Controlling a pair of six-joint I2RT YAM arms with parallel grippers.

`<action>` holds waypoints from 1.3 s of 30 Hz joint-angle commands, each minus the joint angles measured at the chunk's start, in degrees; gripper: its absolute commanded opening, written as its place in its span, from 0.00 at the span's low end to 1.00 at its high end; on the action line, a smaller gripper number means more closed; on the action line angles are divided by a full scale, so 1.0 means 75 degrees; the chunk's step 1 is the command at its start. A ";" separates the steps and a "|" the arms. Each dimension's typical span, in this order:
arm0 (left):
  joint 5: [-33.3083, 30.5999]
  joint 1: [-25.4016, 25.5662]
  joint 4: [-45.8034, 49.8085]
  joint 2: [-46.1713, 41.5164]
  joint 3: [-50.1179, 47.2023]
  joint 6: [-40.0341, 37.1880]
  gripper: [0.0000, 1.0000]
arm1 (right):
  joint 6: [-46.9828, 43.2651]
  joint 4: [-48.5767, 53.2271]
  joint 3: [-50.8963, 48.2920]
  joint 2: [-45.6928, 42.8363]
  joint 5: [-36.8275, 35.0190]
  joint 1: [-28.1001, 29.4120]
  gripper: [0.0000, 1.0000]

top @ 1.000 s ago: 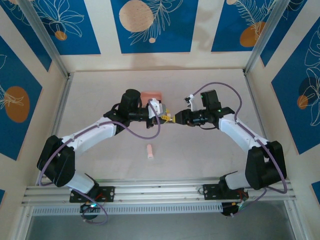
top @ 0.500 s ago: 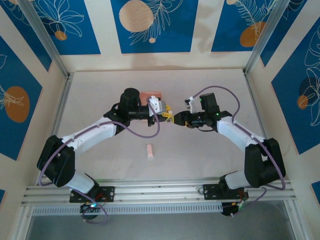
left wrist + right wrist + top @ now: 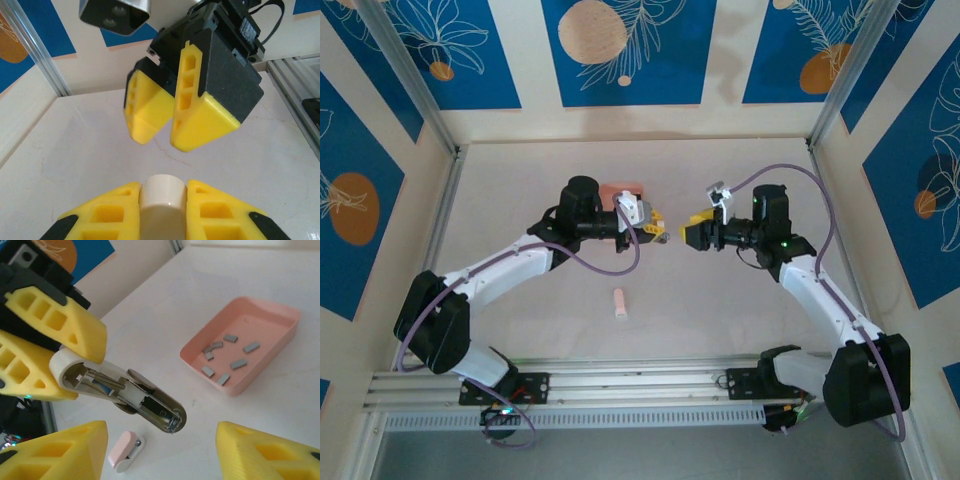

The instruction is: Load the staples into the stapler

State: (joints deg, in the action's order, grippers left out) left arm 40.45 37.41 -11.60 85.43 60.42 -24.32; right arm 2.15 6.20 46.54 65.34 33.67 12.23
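Grey staples (image 3: 222,360) are being kept loose in the pink tray (image 3: 272,362) on the bench (image 3: 210,280). Above the bench, the stapler (image 3: 125,390), its metal inside bared, is being gripped at one end by the left pincer (image 3: 653,228), while the right pincer (image 3: 698,232) is being held wide, facing it and apart from it.

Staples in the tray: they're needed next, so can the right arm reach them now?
Probably yes. The right gripper is open and empty, and the staples lie uncovered in the tray; the left gripper, holding the stapler, sits close by and may crowd the approach.
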 commanded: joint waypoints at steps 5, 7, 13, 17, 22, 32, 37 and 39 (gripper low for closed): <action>0.0456 0.0081 -0.0117 -0.0036 0.0038 0.0005 0.10 | -0.4215 0.0725 0.0620 0.0324 0.0901 0.0496 0.61; 0.0608 0.0075 -0.0043 0.0016 0.0137 0.0017 0.10 | -0.4966 0.0945 0.0658 0.0452 0.0664 0.0706 0.60; 0.0815 0.0083 -0.0152 0.0094 0.0156 0.0112 0.10 | -0.5900 0.1135 0.0720 0.0700 0.0385 0.1184 0.62; 0.0986 0.0091 -0.0190 0.0092 0.0160 0.0123 0.10 | -0.5817 0.0909 0.0708 0.0822 0.0267 0.1286 0.62; 0.1167 0.0090 -0.0229 0.0071 0.0151 0.0143 0.10 | -0.5347 0.0317 0.0650 0.0938 0.0093 0.1315 0.61; 0.1308 0.0115 -0.0935 0.0199 0.0115 0.0695 0.11 | -0.5309 -0.0021 0.0568 0.1145 0.0255 0.1312 0.49; 0.0959 0.0111 -0.1269 0.0158 -0.0023 0.0806 0.14 | -0.5092 -0.0274 0.0564 0.1241 0.0280 0.1303 0.35; 0.0771 0.0110 -0.1209 0.0121 -0.0039 0.0854 0.21 | -0.4993 -0.0270 0.0528 0.1195 0.0270 0.1259 0.30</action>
State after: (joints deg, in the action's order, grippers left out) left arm 47.00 37.67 -17.98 86.46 60.40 -19.35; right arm -36.67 5.67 50.63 74.48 34.72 21.74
